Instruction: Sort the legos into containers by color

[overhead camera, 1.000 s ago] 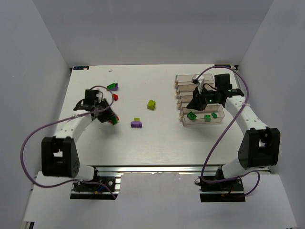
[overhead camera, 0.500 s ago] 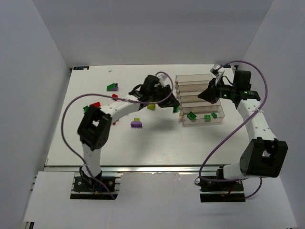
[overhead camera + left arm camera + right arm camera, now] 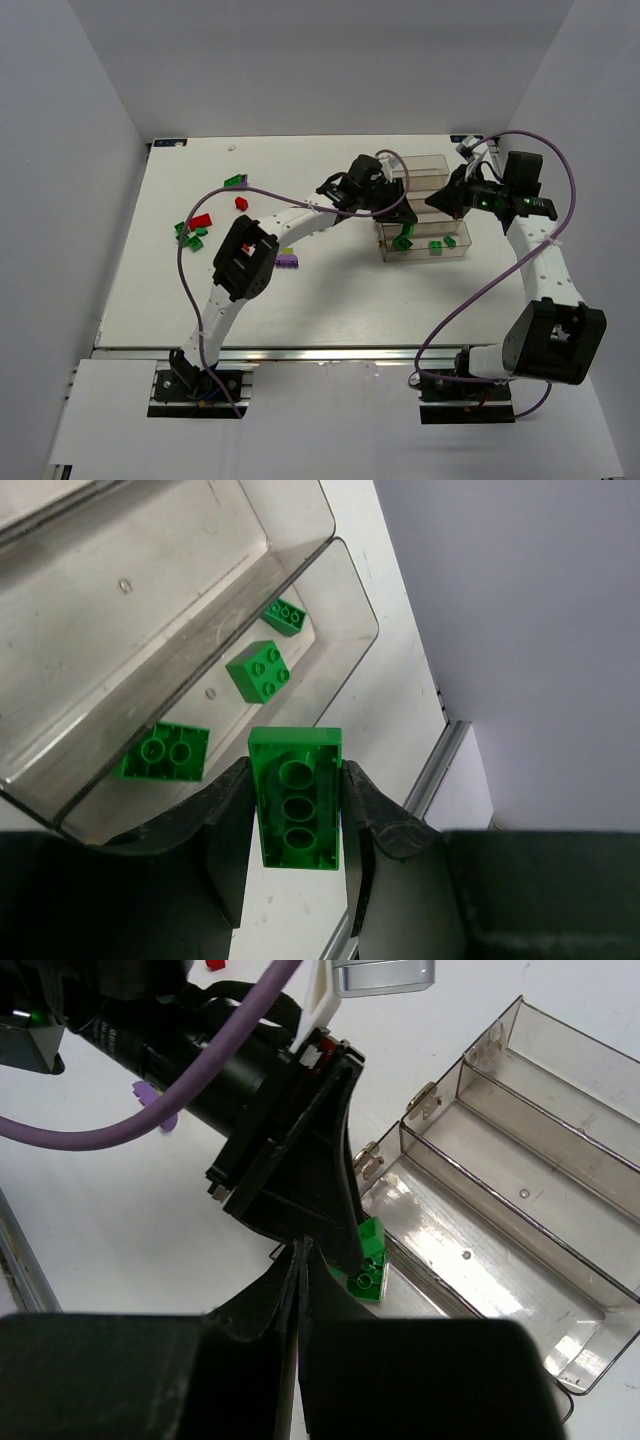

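Holding item: one green brick [image 3: 296, 820], pinched across its narrow sides by the left claw [image 3: 296, 772], whose fingers are opened just to the brick's width; the underside faces the wrist camera, showing three round sockets. Position: above the end of the near bin [image 3: 345, 680], close to its rounded corner, part of the brick seeming to hang over the rim rather than the hollow. Contents of that bin: three green legos [image 3: 259, 670], lying loose and apart. Right claw [image 3: 299, 1255]: pressed shut, nothing seen in it, hovering just beside the left arm over the bins [image 3: 430, 158]. Remaining stock on the surface [image 3: 330, 300]: red [image 3: 202, 221], green [image 3: 235, 181] and purple [image 3: 287, 261] pieces, well apart from the bins. Hazards, as I judge them: a release from here could strike the rim and bounce the brick out; the smooth flanks give the fingers little bite, so it may swivel or slip early; the two arms are crowded together, and a careless move by either could knock the other or shove the light bins askew. Materials: legos of hard, glossy moulded plastic, square-edged, studded on top and hollow beneath; bins of thin, clear, smoky plastic, long and narrow, joined in a row, with small metal clasps at one end; surface flat, white, matte.
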`<action>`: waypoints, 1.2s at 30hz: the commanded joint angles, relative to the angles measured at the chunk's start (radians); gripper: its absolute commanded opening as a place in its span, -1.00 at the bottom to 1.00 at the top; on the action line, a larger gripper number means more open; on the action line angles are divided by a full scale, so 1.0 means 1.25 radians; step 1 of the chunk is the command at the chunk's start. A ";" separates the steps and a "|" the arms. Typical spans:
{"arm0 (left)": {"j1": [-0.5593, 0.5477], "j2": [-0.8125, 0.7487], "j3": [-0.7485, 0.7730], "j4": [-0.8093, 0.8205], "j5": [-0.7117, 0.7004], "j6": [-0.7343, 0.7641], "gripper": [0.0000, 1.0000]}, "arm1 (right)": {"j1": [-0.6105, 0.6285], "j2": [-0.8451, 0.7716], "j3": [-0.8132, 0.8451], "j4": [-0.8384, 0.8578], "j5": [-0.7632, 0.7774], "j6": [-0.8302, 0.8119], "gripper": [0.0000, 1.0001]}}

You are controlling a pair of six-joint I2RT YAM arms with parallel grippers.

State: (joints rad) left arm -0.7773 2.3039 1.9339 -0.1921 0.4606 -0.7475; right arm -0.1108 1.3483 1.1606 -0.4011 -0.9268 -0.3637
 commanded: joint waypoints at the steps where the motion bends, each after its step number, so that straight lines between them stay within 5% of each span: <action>1: -0.008 0.022 0.078 -0.060 -0.016 0.040 -0.17 | -0.006 -0.016 -0.004 0.013 -0.026 0.009 -1.00; 4: -0.013 0.049 0.123 -0.103 -0.027 0.068 0.00 | -0.007 -0.012 -0.001 0.010 -0.028 0.006 -1.00; 22: -0.016 0.010 0.161 -0.175 -0.120 0.216 0.05 | -0.011 -0.009 0.014 -0.019 -0.051 -0.029 -0.86; 26: 0.008 -0.098 0.098 -0.164 -0.249 0.222 -0.01 | -0.006 0.010 0.046 -0.162 -0.142 -0.160 -0.41; 30: 0.062 -0.269 -0.104 -0.143 -0.339 0.198 -0.80 | 0.035 0.036 0.075 -0.300 -0.178 -0.336 -0.04; 36: 0.260 -0.587 -0.399 -0.199 -0.403 0.135 -0.70 | 0.193 0.042 0.053 -0.276 -0.103 -0.415 0.10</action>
State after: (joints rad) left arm -0.5812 1.7420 1.5455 -0.3836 0.0574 -0.5339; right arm 0.0498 1.4002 1.2144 -0.7273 -1.0679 -0.7883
